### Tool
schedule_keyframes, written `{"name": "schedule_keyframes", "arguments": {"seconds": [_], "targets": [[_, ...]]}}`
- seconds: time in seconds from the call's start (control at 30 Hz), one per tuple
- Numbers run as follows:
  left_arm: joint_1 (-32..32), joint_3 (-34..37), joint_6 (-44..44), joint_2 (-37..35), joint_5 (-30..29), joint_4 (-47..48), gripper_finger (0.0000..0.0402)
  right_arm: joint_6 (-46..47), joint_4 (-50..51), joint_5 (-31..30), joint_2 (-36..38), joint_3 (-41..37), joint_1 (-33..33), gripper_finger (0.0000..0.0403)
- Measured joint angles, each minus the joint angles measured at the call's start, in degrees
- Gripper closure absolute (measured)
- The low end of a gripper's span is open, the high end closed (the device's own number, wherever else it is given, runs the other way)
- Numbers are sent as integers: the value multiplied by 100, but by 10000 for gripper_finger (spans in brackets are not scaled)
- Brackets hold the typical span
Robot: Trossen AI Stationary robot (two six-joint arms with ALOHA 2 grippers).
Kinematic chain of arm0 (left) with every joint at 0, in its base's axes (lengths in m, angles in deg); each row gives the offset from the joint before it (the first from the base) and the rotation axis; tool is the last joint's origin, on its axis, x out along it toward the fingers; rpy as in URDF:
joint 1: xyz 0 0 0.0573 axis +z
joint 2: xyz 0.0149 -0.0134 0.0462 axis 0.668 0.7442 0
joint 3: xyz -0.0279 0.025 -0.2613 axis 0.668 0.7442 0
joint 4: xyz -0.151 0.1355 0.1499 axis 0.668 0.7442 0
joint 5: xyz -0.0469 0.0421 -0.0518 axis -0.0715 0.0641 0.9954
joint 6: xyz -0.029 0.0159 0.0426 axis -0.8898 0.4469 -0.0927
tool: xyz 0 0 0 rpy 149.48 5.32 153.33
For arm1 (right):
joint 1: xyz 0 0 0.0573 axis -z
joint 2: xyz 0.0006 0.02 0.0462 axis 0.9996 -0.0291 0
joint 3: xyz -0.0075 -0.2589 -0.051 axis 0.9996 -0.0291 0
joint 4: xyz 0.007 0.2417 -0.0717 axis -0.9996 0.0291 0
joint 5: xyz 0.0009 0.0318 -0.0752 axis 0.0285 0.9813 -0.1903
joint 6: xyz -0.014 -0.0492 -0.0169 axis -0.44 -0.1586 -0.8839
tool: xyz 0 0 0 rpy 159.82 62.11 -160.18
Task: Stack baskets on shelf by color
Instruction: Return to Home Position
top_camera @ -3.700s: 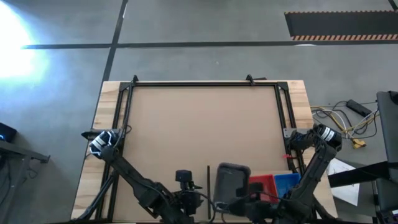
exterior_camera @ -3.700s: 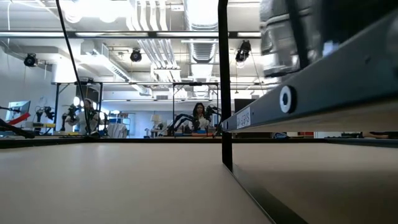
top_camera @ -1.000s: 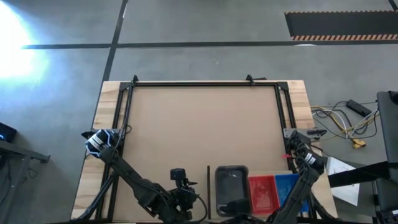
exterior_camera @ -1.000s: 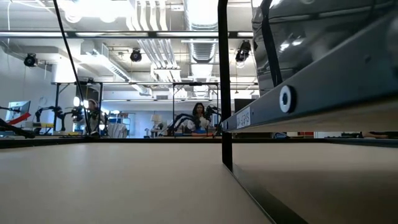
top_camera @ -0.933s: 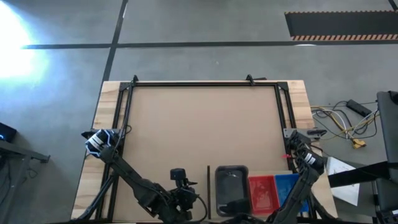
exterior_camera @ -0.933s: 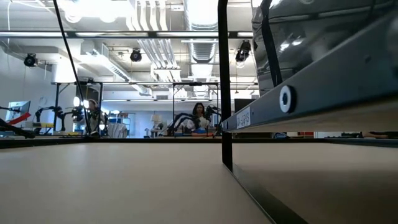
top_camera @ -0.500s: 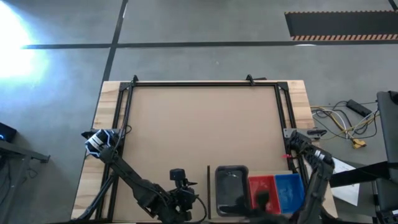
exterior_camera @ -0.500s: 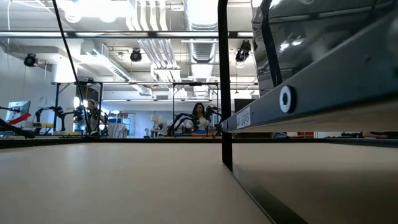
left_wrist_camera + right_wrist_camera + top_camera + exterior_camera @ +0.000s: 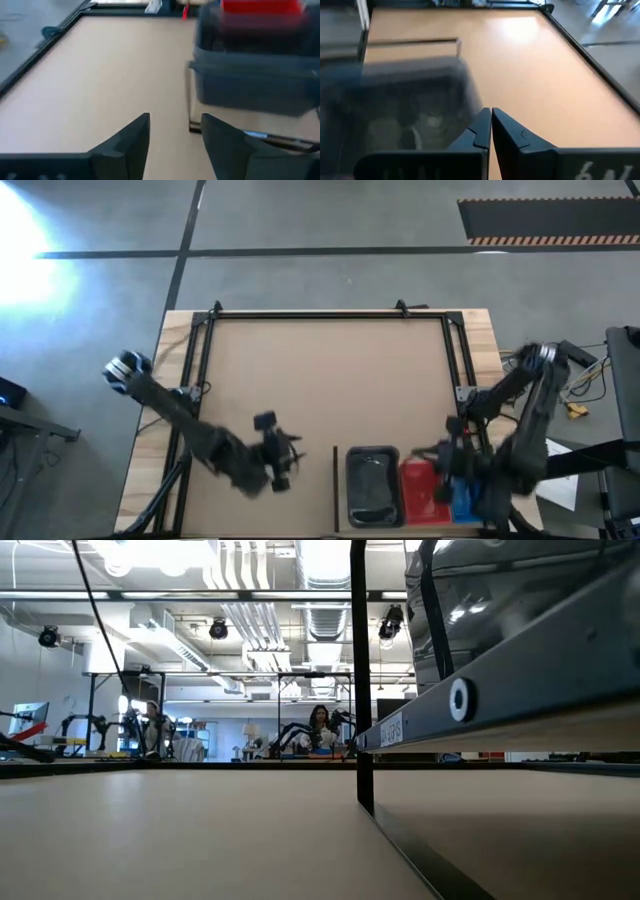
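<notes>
The whole table (image 9: 320, 380) is seen from straight above, and level from tabletop height toward the room (image 9: 200, 690). The grey basket (image 9: 250, 80) is framed closely by both wrist cameras.

Three baskets sit side by side on the shelf (image 9: 341, 492), at 5 o'clock on the tabletop. The row runs from 9 to 3 o'clock. Grey basket (image 9: 372, 485) at the 9 end: dark, smoky, deep-walled, upright, mouth up. Red basket (image 9: 419, 490) just beside it, in the middle. Blue basket (image 9: 463, 502) at the 3 end, only partly showing. Layers per colour not readable. Thin dark upright edge (image 9: 335, 475) borders the shelf at 9 o'clock of the grey one.
</notes>
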Motion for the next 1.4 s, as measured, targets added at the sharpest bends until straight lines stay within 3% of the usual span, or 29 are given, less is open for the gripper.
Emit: {"name": "schedule_keyframes", "arguments": {"seconds": [0.13,0.23,0.3,0.37,0.5,0.67,0.97,1.2,1.4], "targets": [[875,1585,1020,-1135,1317,-2351,271,-1010,-1638,-74,1320,-1426,472,394],[1943,2665,1368,-1712,2928,-4115,302,-2385,-3379,199,2256,-2459,967,394],[2709,3184,1348,-2010,3783,-4746,323,-3334,-4655,661,2861,-3094,1402,394],[3404,3515,1386,-2261,4179,-4891,346,-4202,-5793,1258,3407,-3674,1892,394],[4478,4008,1409,-2945,4444,-4577,389,-5241,-7072,2388,4358,-4477,2834,394],[5021,4426,1863,-3975,4945,-4269,396,-5621,-7073,2965,5244,-4888,3519,394],[4793,5193,2006,-5805,4811,-3941,396,-5622,-7062,3030,6118,-5515,3498,394],[4780,5742,2196,-6984,4702,-3298,396,-5438,-6129,3037,6680,-5685,3498,394],[4775,6343,2095,-8053,4781,-3268,396,-5338,-6152,3035,7449,-6191,3498,394]]}}
